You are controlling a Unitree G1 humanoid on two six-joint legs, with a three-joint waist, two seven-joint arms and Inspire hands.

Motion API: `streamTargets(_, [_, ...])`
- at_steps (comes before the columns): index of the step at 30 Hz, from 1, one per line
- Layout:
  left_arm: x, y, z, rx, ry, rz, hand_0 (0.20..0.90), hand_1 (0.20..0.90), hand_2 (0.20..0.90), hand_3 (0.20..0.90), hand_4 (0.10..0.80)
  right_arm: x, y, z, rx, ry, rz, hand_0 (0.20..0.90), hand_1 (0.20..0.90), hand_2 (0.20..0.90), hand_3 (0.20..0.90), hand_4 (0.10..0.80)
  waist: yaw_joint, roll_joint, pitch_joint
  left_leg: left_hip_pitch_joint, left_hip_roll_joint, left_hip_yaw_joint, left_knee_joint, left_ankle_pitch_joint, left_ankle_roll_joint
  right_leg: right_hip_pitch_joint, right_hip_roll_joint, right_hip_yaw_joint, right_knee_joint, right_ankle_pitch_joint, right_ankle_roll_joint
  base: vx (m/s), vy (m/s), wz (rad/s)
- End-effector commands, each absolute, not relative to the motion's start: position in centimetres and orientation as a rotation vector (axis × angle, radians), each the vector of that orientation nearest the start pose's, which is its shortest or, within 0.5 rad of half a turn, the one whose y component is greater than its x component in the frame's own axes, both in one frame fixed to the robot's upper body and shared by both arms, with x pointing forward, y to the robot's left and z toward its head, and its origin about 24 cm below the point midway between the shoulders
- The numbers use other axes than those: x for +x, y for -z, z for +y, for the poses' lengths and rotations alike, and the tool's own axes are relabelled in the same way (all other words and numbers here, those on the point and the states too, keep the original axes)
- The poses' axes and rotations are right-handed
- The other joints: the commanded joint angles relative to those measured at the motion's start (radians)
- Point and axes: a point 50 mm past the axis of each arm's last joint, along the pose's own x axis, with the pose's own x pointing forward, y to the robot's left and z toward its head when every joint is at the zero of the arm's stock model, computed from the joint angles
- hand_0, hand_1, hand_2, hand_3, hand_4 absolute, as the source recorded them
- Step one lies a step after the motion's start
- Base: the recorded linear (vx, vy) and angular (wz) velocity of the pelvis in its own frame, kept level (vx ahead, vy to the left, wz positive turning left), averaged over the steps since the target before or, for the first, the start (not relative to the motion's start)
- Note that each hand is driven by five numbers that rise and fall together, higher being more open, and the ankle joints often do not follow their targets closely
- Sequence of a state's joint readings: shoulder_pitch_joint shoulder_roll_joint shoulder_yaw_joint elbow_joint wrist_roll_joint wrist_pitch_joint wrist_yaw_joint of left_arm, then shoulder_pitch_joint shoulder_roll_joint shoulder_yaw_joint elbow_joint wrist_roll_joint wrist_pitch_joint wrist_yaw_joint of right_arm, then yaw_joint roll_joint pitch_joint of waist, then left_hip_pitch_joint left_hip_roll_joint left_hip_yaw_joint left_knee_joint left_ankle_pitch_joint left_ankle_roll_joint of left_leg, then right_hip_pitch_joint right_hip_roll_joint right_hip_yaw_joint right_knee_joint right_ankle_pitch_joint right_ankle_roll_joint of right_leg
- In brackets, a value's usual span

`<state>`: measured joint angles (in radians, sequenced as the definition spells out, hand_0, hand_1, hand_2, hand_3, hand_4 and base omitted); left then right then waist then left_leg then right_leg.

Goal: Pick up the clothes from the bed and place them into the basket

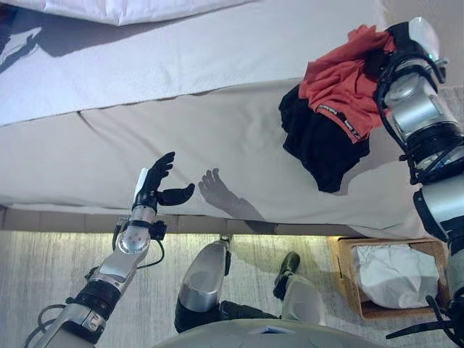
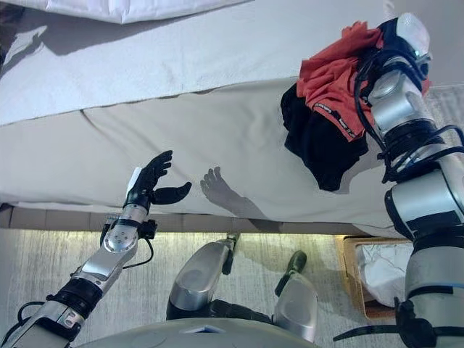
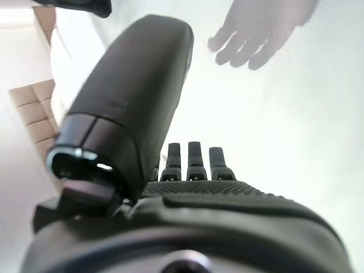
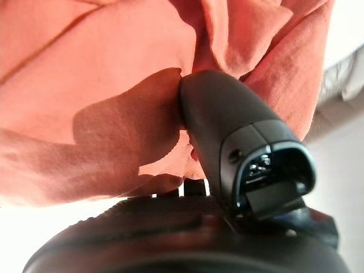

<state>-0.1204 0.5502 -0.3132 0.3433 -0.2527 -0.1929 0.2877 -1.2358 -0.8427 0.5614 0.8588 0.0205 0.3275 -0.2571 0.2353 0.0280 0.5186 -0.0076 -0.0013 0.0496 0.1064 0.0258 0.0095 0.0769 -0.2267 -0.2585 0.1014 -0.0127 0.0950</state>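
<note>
A red garment (image 1: 341, 80) and a black garment (image 1: 319, 145) hang together over the right part of the grey bed (image 1: 217, 123). My right hand (image 1: 378, 59) is at their upper right, shut on the red garment. In the right wrist view its thumb (image 4: 227, 119) presses into the red cloth (image 4: 85, 68), and the cloth hides the fingers. My left hand (image 1: 154, 185) is open and empty, held above the bed's near edge, far to the left of the clothes. It also shows in the left wrist view (image 3: 216, 199). The wicker basket (image 1: 345, 279) stands on the floor at the lower right.
White cloth (image 1: 395, 275) lies in the basket. A white cover (image 1: 145, 11) lies along the far side of the bed. Pale wood floor (image 1: 43, 275) runs along the bed's near edge.
</note>
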Motion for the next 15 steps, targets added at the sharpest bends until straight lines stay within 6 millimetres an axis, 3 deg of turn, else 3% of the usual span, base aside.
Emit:
streamTargets(1, [24.7,-0.5,23.3,0.404,-0.072,0.1,0.9,0.9,0.9,0.9,0.8,37.6,-32.9,-29.1,-1.055,0.636,-0.268,0.3,0.3,0.3,0.2,0.1,-0.034,-0.05,-0.269,0.009,0.058,0.017,-0.015,-0.066,-0.03,-0.03,-0.015,-0.008,0.028,-0.002,-0.012,0.082,-0.021,-0.08])
streamTargets(7, [24.6,0.0,23.1,0.398,-0.061,0.117,0.9,0.9,0.9,0.9,0.8,37.2,-32.8,-30.3,-1.042,0.633,-0.229,0.3,0.3,0.3,0.2,0.1,-0.045,-0.053,-0.305,0.03,0.063,0.024,-0.024,-0.07,-0.036,-0.011,-0.011,-0.013,0.016,-0.006,-0.009,0.03,-0.012,-0.05])
streamTargets(15, [24.6,0.2,22.4,0.391,-0.039,0.117,0.9,0.9,0.9,0.9,0.8,37.6,-31.8,-30.5,-1.044,0.578,-0.179,0.3,0.3,0.3,0.2,0.1,-0.035,-0.046,-0.299,0.03,0.063,0.008,-0.041,-0.058,-0.041,-0.002,-0.013,-0.031,0.006,-0.008,-0.011,-0.004,0.001,-0.01])
